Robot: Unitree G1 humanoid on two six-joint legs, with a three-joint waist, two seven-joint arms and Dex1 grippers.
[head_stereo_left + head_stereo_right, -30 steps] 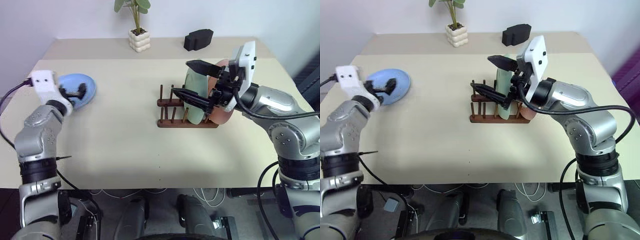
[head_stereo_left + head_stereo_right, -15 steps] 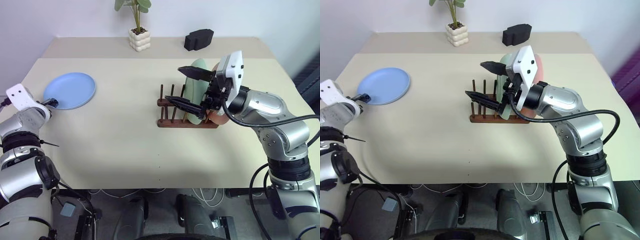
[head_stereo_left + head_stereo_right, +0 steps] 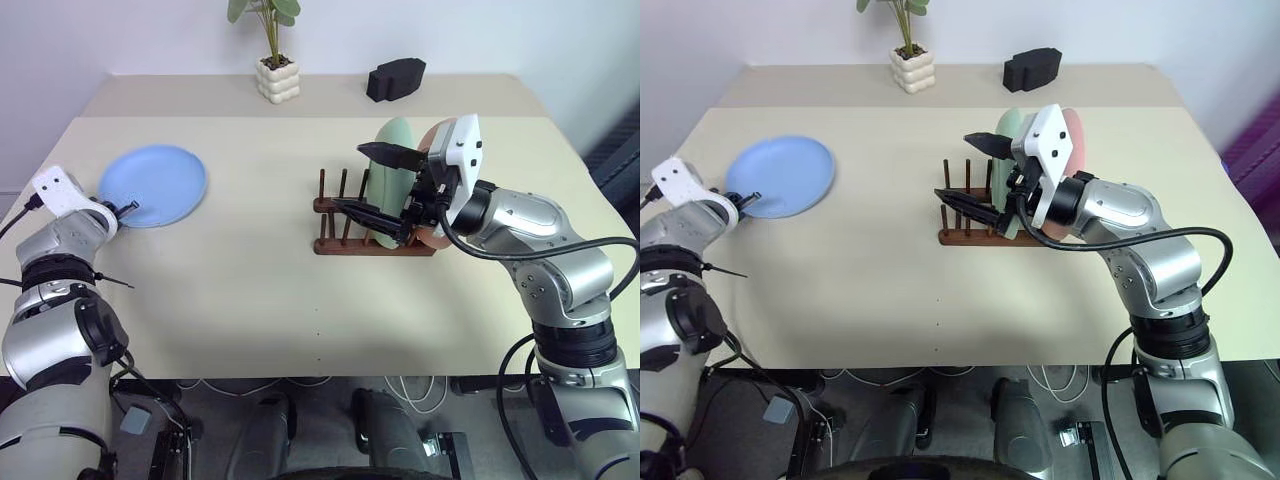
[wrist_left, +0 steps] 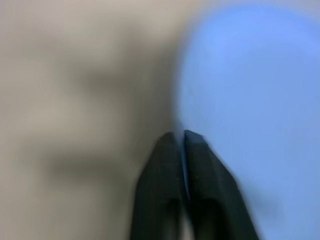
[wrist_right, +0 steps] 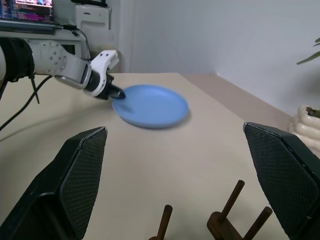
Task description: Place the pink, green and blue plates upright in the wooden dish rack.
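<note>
My left pincer point(image 3: 128, 207) is clamped shut on the near edge of the blue plate point(image 3: 155, 185), which lies flat on the table point(image 3: 240, 290) at about nine o'clock from the rack point(image 3: 370, 235). My right pincer point(image 3: 385, 182) hangs over the rack with its jaws wide apart and nothing in them. The green plate point(image 3: 390, 150) and the pink plate point(image 3: 1074, 130) stand upright in the rack, toward its three-o'clock end; the free pegs are at the nine-o'clock end.

To do this step well, I judge the rim grip must be firm before I lift, and the plate should be tipped on edge before it reaches those pegs.

How much rim sits between my left fingers is blurred. Most of the pink plate is hidden behind my right wrist.
</note>
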